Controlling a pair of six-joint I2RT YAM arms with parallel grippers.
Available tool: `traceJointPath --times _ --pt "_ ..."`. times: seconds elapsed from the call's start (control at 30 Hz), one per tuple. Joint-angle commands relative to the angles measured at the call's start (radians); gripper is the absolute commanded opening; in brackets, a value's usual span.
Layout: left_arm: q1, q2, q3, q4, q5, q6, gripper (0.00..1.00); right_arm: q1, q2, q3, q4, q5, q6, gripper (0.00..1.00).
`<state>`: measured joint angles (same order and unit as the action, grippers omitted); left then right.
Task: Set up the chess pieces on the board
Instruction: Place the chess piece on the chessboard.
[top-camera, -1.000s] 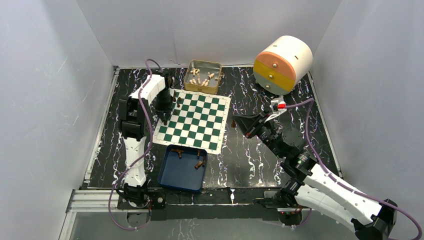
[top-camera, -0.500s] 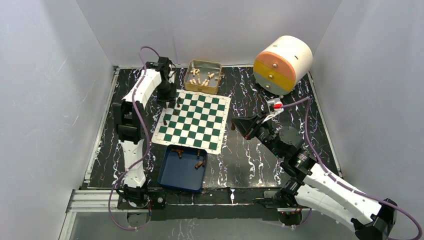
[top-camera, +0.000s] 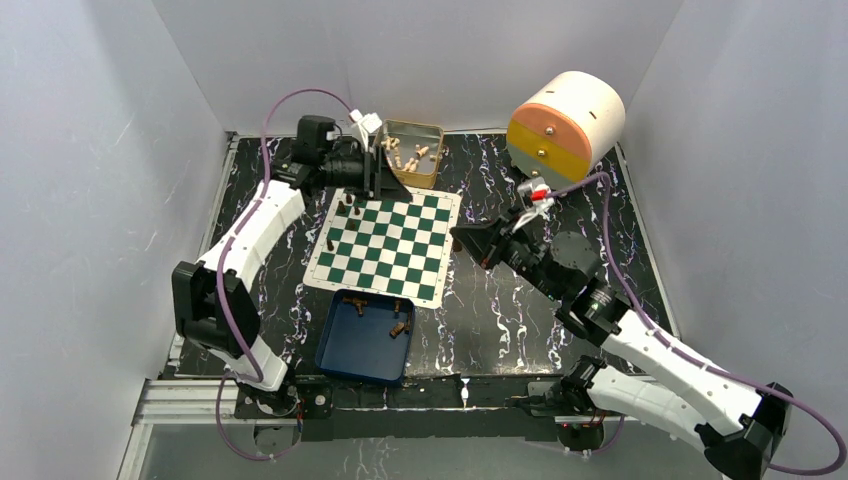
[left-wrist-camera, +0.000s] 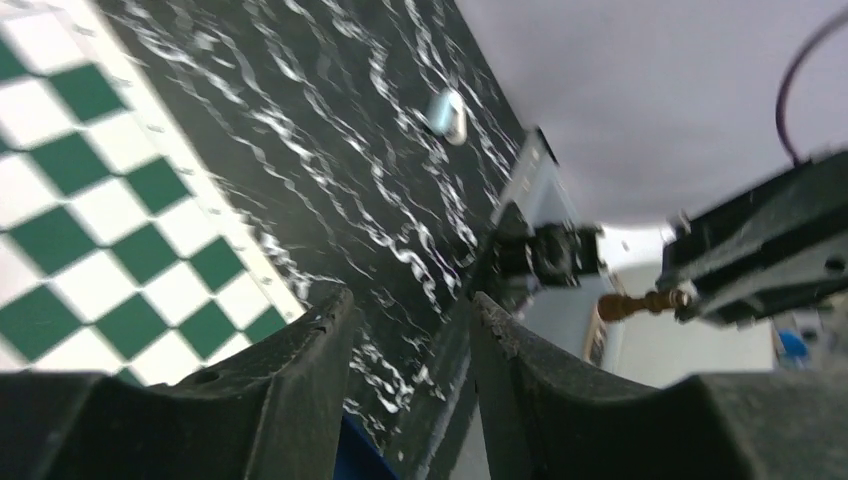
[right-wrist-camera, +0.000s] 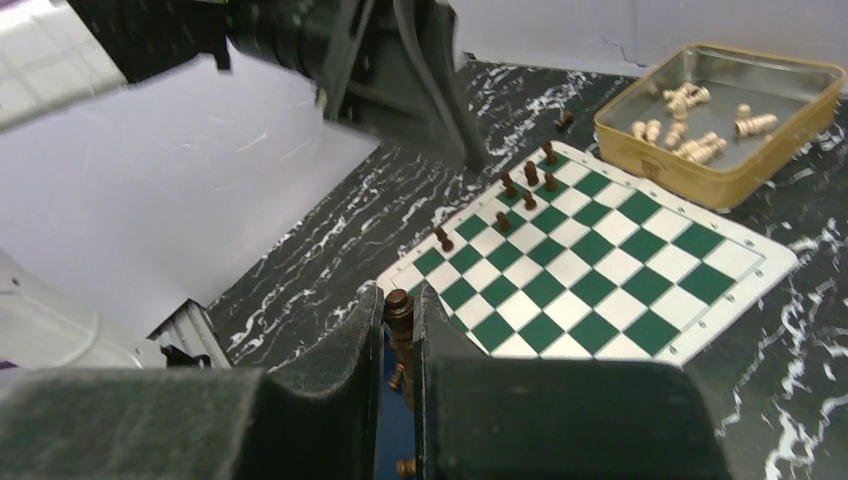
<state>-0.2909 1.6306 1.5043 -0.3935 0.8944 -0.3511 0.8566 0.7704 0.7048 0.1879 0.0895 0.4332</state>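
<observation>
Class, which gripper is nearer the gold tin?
Left. The left gripper hovers beside the gold tin; the right gripper is at the right edge of the board, farther away.

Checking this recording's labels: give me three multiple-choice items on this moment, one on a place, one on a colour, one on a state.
1. Where does the blue tray lie relative to the board?
A) beyond it, by the back wall
B) on its near side
C) on top of it

2. What colour are the pieces in the gold tin?
A) cream-white
B) dark brown
C) blue

3. What state is the right gripper in?
A) open and empty
B) shut on a cream piece
C) shut on a dark-brown chess piece

Answers:
1 B: in the top view the tray sits below the board's near edge.
2 A: only pale pieces lie in the tin.
3 C: in the right wrist view a dark piece stands pinched between its fingers.
</observation>
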Motion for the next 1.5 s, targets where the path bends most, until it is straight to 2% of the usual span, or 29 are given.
traceJointPath --times 0.0,0.17,0.67,0.73,0.83,0.9,1.2,1.47 --pt "-0.083 -0.122 -0.131 0.175 0.197 -0.051 0.46 -0.004 0.062 0.127 0.018 -0.073 0.016 0.07" --pt "-0.172 -0.201 -0.218 0.25 0.229 -0.061 0.52 -0.004 0.103 0.137 0.105 -0.114 0.087 0.07" --pt "-0.184 -0.293 -0.338 0.502 0.239 -0.218 0.56 -0.004 0.151 0.148 0.177 -0.095 0.178 0.06" --pt "-0.186 -0.295 -0.369 0.603 0.227 -0.302 0.53 -0.004 0.152 0.144 0.188 -0.095 0.187 0.06" --pt "-0.187 -0.299 -0.446 0.896 0.214 -0.52 0.48 -0.004 0.157 0.138 0.205 -0.095 0.202 0.06" --pt "-0.188 -0.29 -0.463 0.996 0.207 -0.593 0.46 -0.005 0.161 0.135 0.214 -0.095 0.211 0.07" --pt "-0.199 -0.287 -0.453 1.005 0.171 -0.606 0.36 -0.004 0.173 0.127 0.233 -0.094 0.235 0.09" --pt "-0.211 -0.295 -0.468 1.006 0.138 -0.63 0.16 -0.004 0.198 0.123 0.268 -0.095 0.271 0.1"
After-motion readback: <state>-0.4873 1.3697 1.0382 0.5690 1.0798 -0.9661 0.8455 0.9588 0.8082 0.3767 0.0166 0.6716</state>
